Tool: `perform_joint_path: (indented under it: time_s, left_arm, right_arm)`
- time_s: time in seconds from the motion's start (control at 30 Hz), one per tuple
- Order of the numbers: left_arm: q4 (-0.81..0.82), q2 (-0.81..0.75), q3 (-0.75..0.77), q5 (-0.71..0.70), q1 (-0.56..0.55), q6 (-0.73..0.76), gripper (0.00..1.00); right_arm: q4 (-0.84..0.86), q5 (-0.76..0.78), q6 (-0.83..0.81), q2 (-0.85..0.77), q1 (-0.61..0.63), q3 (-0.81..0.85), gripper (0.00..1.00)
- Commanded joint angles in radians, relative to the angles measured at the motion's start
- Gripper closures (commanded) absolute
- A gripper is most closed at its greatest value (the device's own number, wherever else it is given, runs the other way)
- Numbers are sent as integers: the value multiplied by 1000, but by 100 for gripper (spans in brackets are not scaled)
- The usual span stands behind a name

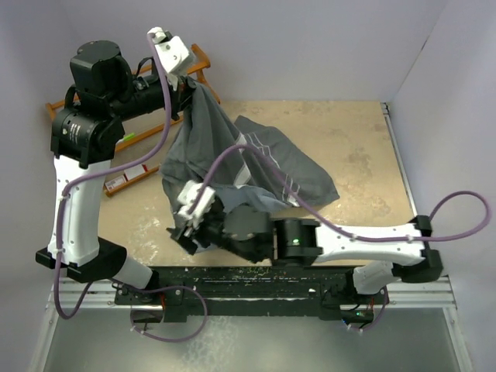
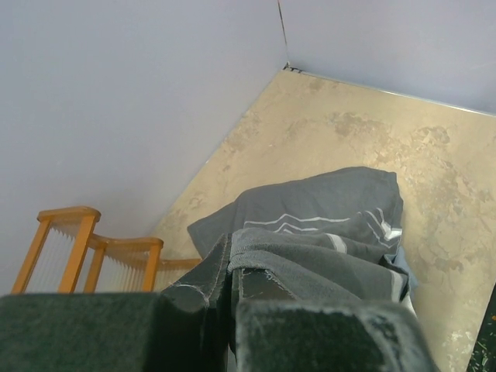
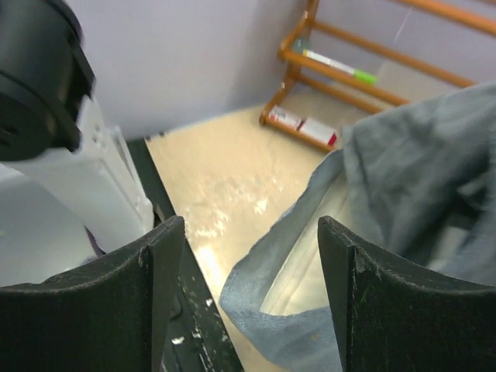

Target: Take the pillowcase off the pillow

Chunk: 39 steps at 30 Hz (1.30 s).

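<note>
The right pincer (image 3: 249,232) stands wide open with nothing between its fingers. It is high over the surface (image 1: 349,147) and well on the near side of the wooden rack (image 1: 200,56). Just ahead of it lies a loose blue-grey hem of the pillowcase (image 1: 256,167), curled into an open loop. From that hem the dark striped cloth rises towards the rack in a slack sheet, and a second fold sprawls flat on the surface to the rack's right. Farther off, just beside the rack's right end, the raised left pincer (image 2: 232,287) is closed tight on a bunched upper edge of the cloth, and the cover hangs from that grip. No pillow can be made out in any view. The pale patch inside the hem's loop may be the bare surface or something else; I cannot tell which. The fabric looks light and wholly limp, sagging under its own weight and likely to slide over itself. The best hold is probably the stitched hem at the loop, where the cloth is doubled and gives the fingers an edge to bite. A pinch in mid-panel would likely gather several layers at once.
</note>
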Motion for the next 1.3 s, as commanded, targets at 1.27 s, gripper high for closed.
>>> perform_joint_path:
  time_s: [1.27]
  left_arm:
    - [33, -36, 109, -92, -95, 29, 100]
  right_arm:
    - [-738, 534, 387, 619, -133, 151, 8]
